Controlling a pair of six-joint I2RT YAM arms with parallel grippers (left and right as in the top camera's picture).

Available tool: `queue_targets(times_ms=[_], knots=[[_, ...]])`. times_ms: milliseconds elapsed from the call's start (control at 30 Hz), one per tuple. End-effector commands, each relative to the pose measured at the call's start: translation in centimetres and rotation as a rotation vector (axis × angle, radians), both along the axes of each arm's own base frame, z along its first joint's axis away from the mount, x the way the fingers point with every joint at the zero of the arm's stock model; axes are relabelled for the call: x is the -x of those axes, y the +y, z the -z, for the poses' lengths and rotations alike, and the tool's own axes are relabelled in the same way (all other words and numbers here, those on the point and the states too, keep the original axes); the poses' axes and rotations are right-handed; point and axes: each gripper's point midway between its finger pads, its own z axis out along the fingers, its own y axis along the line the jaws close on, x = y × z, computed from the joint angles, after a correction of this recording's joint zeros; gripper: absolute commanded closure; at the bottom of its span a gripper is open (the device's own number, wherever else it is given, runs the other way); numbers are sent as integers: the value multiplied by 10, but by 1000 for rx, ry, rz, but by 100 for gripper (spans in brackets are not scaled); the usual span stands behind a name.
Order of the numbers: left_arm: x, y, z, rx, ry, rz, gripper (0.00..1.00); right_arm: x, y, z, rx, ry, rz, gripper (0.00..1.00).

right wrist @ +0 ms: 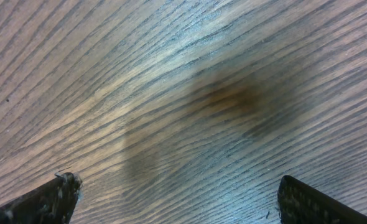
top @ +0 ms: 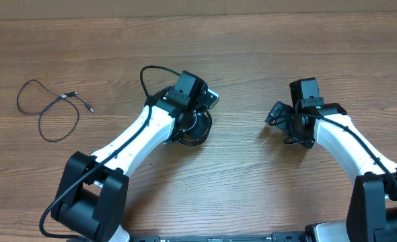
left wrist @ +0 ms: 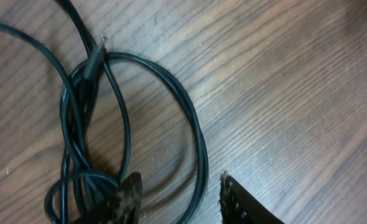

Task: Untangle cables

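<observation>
Over coiled cables (left wrist: 199,140), left tool (left wrist: 180,186) part-open, one strand between jaws; right tool (right wrist: 178,182) released wide.

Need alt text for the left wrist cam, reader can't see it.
Thin black cable lies in a tangle of overlapping loops on a wood-grain table, with one plug end showing near the top left. The left claw shows two dark fingertips at the bottom edge, apart, with one strand of the biggest loop running down between them.
</observation>
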Motion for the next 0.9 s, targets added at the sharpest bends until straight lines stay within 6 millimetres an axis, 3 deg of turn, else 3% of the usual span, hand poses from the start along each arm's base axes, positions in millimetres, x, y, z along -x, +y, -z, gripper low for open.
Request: queue_targets(times_ms=[0,200,333,700,867], knots=[[3,4,14,-25,-20,7,53,-3,-1,-4,5,-18,-1,0],[6,6,29,-17,-33,7,49,-3,-1,-4,5,-18,-1,0],[9,7,35,-17,-33,7,40,-3,-1,-4,5,-18,-1,0],[9,8,37,-18,-27,3,41,-3,-1,-4,5,-18,-1,0],[12,9,49,-31,2,5,41,-3,-1,-4,5,-18,-1,0]])
